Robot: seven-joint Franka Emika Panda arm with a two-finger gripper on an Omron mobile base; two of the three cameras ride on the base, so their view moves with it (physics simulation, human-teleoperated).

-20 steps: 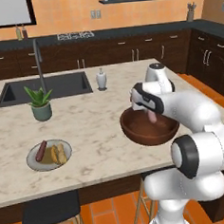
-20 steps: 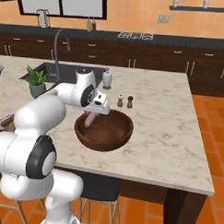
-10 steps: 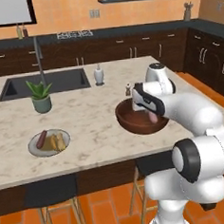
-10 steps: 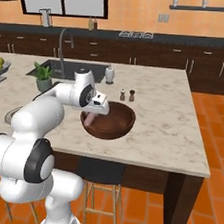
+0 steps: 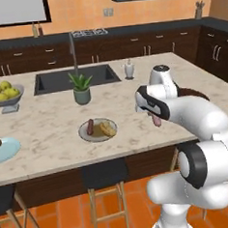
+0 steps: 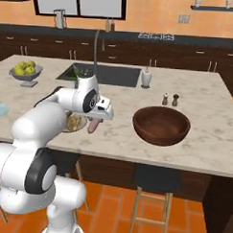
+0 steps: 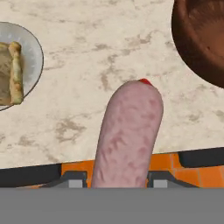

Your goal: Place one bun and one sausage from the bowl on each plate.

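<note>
Sausage (image 7: 127, 135), mottled pink, red-tipped, in claw (image 7: 118, 179)

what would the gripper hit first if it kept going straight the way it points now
Likely the bare marble counter near its front edge, between the grey plate and the wooden bowl. The gripper holds a sausage, which would touch first.

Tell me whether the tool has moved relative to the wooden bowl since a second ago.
Yes. The tool, gripping a sausage, was over the wooden bowl; now it hangs clear of it, toward the grey plate.
</note>
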